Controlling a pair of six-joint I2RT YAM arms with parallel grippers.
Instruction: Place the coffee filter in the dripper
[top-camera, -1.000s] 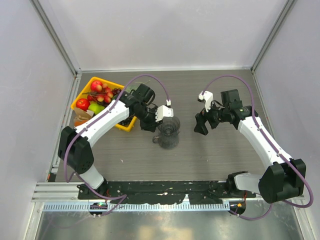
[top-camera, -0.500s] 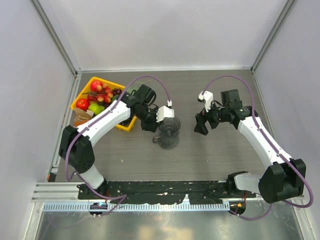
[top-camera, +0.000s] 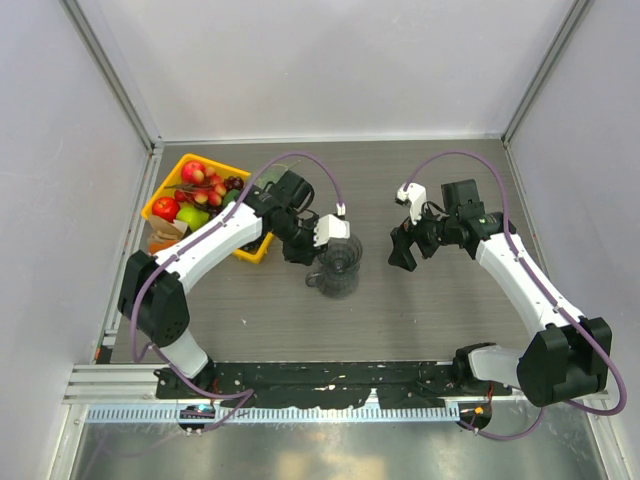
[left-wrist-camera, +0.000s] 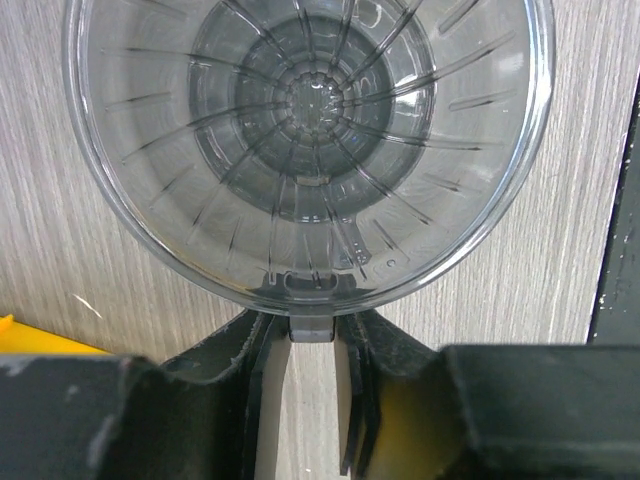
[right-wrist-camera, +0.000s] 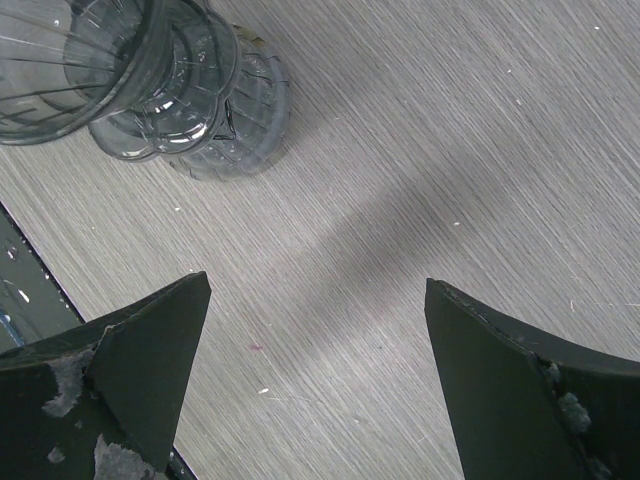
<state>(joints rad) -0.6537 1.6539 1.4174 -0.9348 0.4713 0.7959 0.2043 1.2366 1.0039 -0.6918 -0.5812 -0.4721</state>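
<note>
The left gripper (left-wrist-camera: 308, 332) was closed down to a narrow gap, its two dark fingers (left-wrist-camera: 258, 385) set on either side of the small handle tab at the rim of the dripper (left-wrist-camera: 310, 130) and pressed against it. From the left wrist camera the ribbed glass bowl filled most of the picture, seen straight down through its round rim to the grey wood-grain table (left-wrist-camera: 90, 250) beneath.

In the overhead view the dripper stood upright on a glass server on the table between the two arms, just to the right of the yellow fruit tray (top-camera: 205, 160), with the left arm reaching over the tray's near edge to it.

The right gripper (right-wrist-camera: 318, 290) was spread wide, held nothing and touched nothing. It hung over bare table to the right of the dripper, near it but clearly apart.

A pale brown shape (top-camera: 160, 238) lay against the tray's near-left corner, too small to identify.
</note>
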